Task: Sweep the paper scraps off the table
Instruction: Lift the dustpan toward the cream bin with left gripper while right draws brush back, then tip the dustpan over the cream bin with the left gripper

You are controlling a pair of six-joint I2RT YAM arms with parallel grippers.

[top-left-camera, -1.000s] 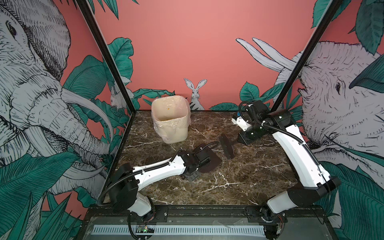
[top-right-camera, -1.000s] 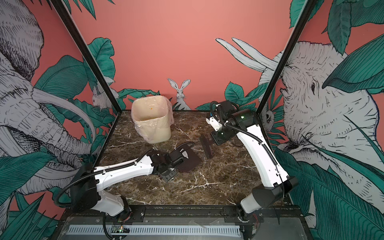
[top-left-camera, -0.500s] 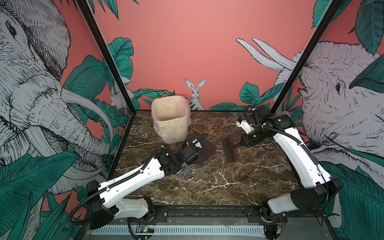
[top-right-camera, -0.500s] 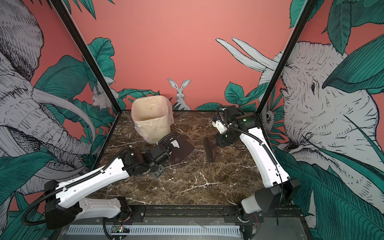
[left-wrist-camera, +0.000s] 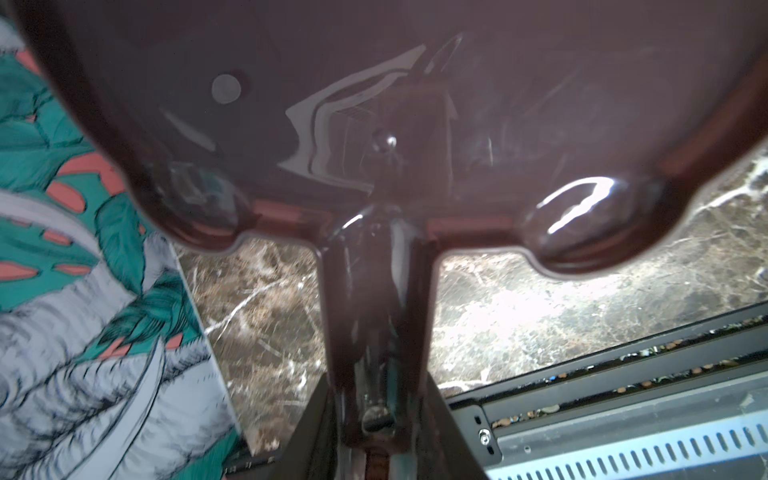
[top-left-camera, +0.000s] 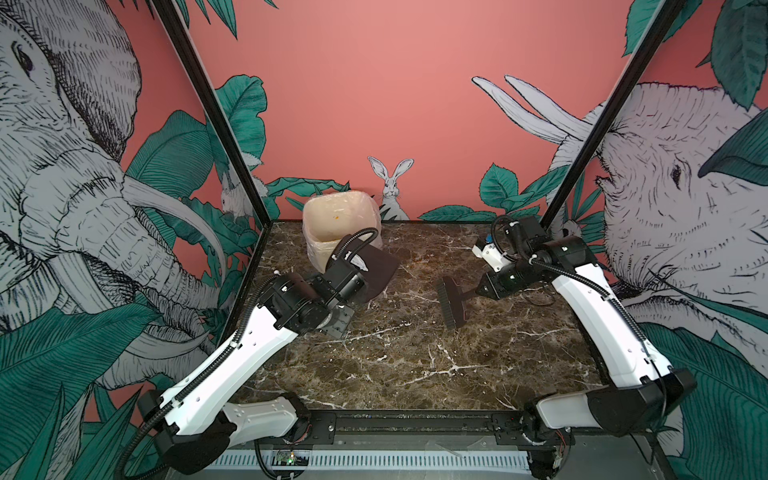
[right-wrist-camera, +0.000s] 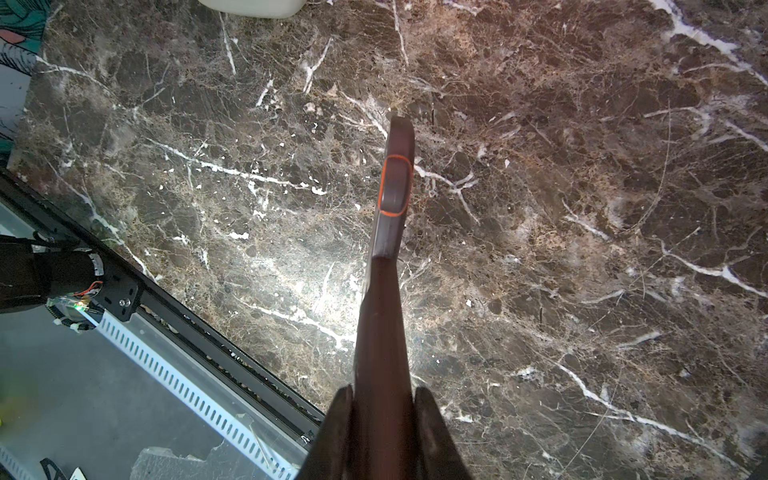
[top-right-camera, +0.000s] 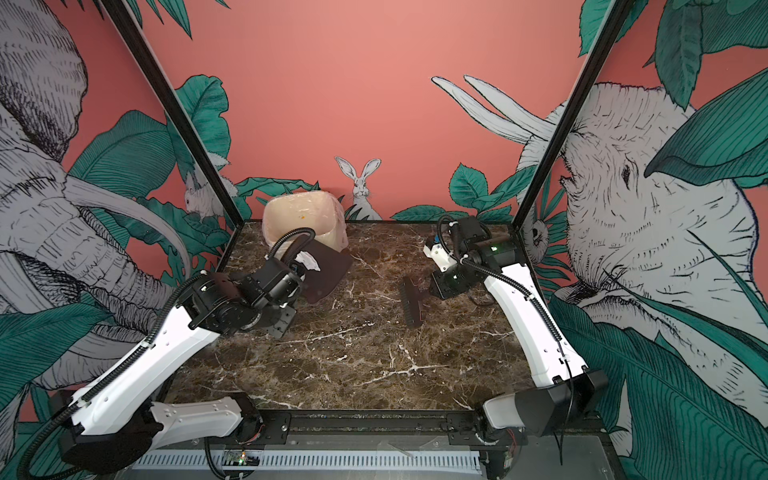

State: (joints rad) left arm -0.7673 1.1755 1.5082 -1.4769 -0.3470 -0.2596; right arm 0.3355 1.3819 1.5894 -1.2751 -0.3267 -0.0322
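Observation:
My left gripper (top-left-camera: 354,277) (top-right-camera: 297,277) (left-wrist-camera: 376,415) is shut on the handle of a dark brown dustpan (top-left-camera: 381,269) (top-right-camera: 328,270) (left-wrist-camera: 374,104). It holds the pan raised and tilted just in front of the lined bin (top-left-camera: 330,226) (top-right-camera: 297,226). No paper scrap shows on the pan. My right gripper (top-left-camera: 484,286) (top-right-camera: 435,286) (right-wrist-camera: 382,415) is shut on a brown brush (top-left-camera: 452,301) (top-right-camera: 413,301) (right-wrist-camera: 384,291) over the table (top-left-camera: 415,365) (right-wrist-camera: 582,208). No scraps show on the marble.
The bin stands at the back left corner by a black frame post (top-left-camera: 216,124). A second post (top-left-camera: 582,145) rises behind the right arm. Past the table's front edge runs a grey slotted panel (top-left-camera: 374,459) (right-wrist-camera: 187,386).
The left arm has lifted the dustpan from mid-table and carried it back and left to the bin. The right arm has kept the brush in about the same place.

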